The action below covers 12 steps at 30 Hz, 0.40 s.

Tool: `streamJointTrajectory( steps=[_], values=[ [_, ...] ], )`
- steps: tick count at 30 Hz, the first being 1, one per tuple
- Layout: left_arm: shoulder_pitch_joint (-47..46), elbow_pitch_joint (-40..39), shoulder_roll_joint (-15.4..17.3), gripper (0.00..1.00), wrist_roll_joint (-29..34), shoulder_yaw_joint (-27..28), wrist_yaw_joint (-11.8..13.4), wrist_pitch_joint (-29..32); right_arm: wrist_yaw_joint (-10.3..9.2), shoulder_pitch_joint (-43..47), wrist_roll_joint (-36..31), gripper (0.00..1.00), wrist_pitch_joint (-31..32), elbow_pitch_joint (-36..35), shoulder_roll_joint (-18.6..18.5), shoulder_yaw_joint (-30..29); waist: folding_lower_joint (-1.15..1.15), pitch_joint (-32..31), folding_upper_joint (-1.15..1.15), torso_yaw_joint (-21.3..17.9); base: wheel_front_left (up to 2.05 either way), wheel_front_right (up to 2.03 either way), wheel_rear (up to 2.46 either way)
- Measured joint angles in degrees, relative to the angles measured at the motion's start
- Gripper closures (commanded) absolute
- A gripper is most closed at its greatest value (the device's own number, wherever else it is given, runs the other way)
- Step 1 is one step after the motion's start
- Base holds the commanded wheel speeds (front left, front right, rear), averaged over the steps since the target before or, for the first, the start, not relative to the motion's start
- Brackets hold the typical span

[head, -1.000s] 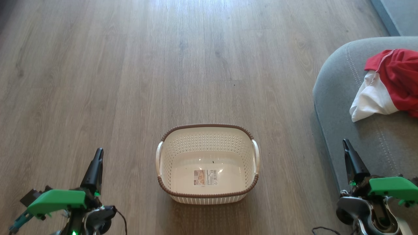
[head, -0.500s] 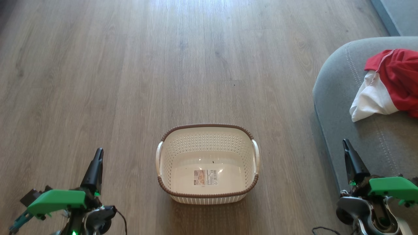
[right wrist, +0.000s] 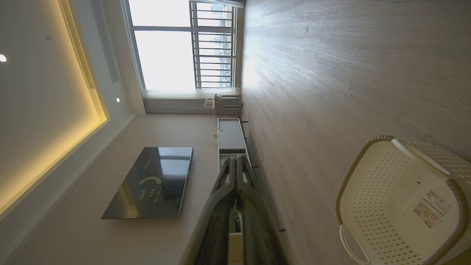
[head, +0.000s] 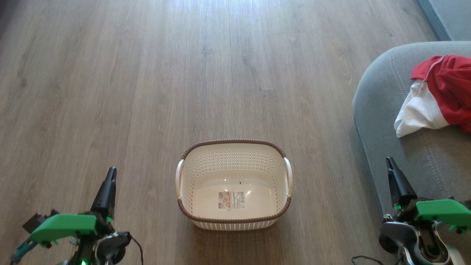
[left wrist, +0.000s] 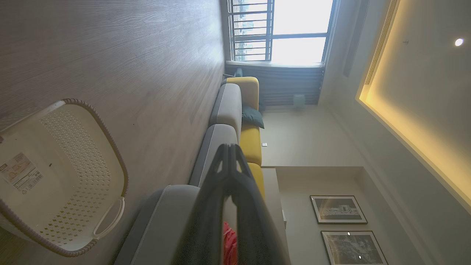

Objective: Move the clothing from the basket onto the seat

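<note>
Head view: the basket point(head: 235, 141) on the floor point(head: 110, 73) carries only its label point(head: 231, 200). I find the clothing point(head: 441, 95) heaped on the seat point(head: 379, 110). I judge it soft, light and prone to drape; a bunched fold is the best hold. Left gripper point(head: 110, 176) and right gripper point(head: 390, 165) are both clenched, holding nothing.

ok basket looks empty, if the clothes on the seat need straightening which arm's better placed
Right. The right gripper, shut and empty, is by the seat, nearest the clothing; the left gripper is to the left of the empty basket, over the floor.
</note>
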Motion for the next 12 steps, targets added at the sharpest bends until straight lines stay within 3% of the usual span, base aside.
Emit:
streamJointTrajectory(
  steps=[12],
  values=[
    [0.0,0.0,0.0,1.0,0.0,0.0,0.0,0.0,0.0,0.0,0.0,1.0,0.0,0.0,0.0,0.0,0.0,0.0,0.0,0.0,0.0,0.0,0.0]
  ],
)
